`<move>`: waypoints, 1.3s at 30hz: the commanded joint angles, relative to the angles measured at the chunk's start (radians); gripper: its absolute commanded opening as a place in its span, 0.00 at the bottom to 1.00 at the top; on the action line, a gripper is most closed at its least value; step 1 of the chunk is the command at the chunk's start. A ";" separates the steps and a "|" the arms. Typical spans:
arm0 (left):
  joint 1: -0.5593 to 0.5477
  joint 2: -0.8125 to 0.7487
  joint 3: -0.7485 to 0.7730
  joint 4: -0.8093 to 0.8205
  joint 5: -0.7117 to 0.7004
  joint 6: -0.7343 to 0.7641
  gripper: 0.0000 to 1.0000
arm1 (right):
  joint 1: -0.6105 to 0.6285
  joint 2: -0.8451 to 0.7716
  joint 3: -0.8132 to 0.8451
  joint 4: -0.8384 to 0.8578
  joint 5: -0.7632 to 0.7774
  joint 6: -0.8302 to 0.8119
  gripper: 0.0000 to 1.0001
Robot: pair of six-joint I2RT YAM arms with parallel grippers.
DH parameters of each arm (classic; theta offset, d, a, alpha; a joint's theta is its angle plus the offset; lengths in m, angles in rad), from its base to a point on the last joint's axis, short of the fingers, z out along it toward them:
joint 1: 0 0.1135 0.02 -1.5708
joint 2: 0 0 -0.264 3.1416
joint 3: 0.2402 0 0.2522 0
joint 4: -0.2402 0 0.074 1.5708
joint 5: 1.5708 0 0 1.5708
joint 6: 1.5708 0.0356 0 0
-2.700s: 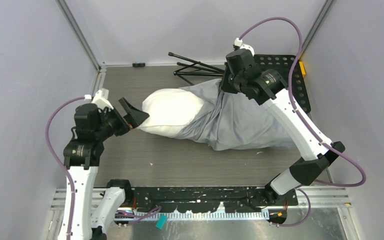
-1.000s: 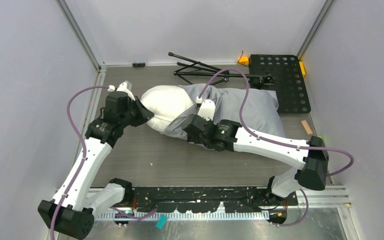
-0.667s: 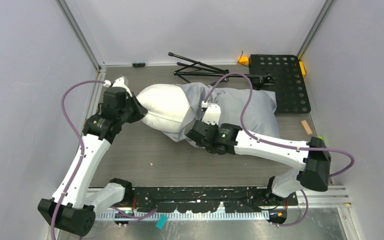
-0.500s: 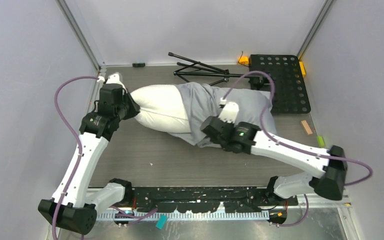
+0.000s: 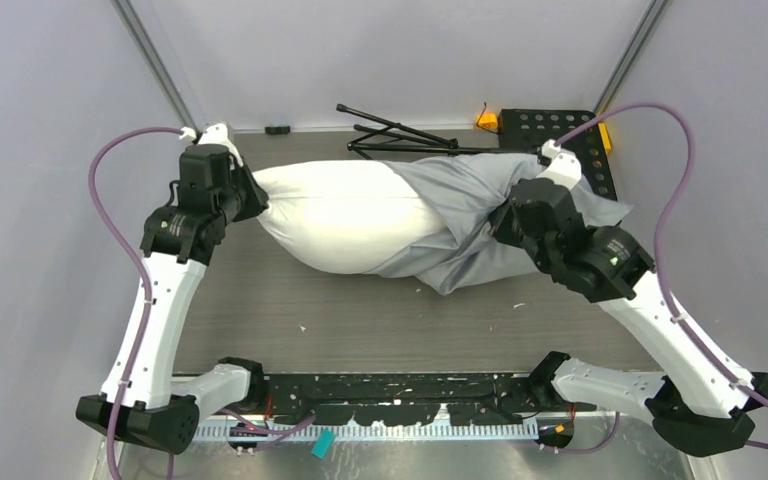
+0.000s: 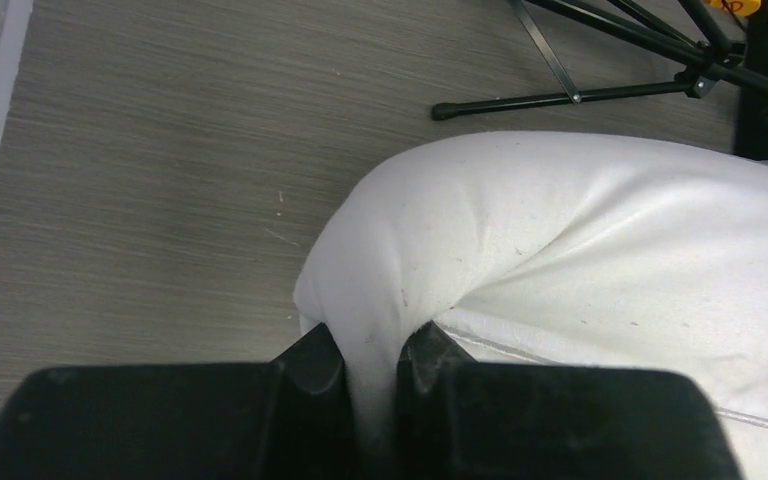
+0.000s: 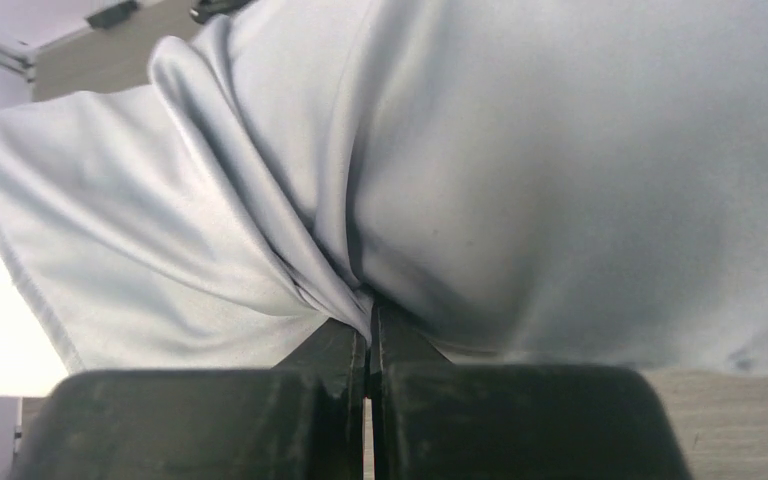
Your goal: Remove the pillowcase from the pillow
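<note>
The white pillow (image 5: 345,220) is held up over the middle of the table, its left half bare. The blue-grey pillowcase (image 5: 460,215) is bunched over its right end, stretched into folds. My left gripper (image 5: 250,200) is shut on the pillow's left corner; white cloth (image 6: 390,290) is pinched between its fingers (image 6: 312,362). On the other side, my right gripper (image 5: 505,212) is shut on a gathered fold of the pillowcase (image 7: 300,200), with grey folds running into the fingers (image 7: 345,345). The pillow's right end is hidden under the case.
A folded black tripod (image 5: 400,138) lies at the back of the table behind the pillow. A black perforated plate (image 5: 590,140) sits at the back right, partly under my right arm. Grey walls close in both sides.
My right gripper has closed on the pillowcase and pulled it right, baring more white pillow. The left gripper has drawn the pillow's corner left and toward the back.
</note>
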 commanded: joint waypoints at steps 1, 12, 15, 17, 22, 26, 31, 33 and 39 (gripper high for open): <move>0.079 0.031 0.076 -0.040 -0.335 0.140 0.00 | -0.054 0.012 0.226 -0.098 0.266 -0.180 0.00; 0.081 0.213 0.185 -0.198 -0.298 0.199 0.00 | -0.068 0.294 0.343 -0.111 -0.340 -0.234 0.00; 0.080 0.266 0.175 -0.200 -0.239 0.198 0.00 | -0.118 0.359 0.324 -0.039 -0.390 -0.220 0.00; 0.078 0.319 0.189 -0.224 -0.190 0.198 0.00 | -0.150 0.397 0.309 0.017 -0.405 -0.208 0.00; 0.020 0.423 0.247 -0.286 -0.122 0.187 0.09 | -0.167 0.470 0.275 0.138 -0.256 -0.209 0.00; -0.016 0.356 0.226 -0.238 -0.187 0.176 0.59 | -0.174 0.516 0.276 0.168 -0.173 -0.228 0.01; -0.017 0.140 0.152 -0.100 -0.189 0.128 0.98 | -0.188 0.562 0.284 0.211 -0.162 -0.231 0.01; -0.017 0.043 0.132 -0.059 -0.109 0.102 0.99 | -0.189 0.577 0.284 0.240 -0.158 -0.226 0.01; -0.017 -0.150 0.015 0.012 0.295 -0.084 1.00 | -0.189 0.612 0.274 0.329 -0.129 -0.277 0.13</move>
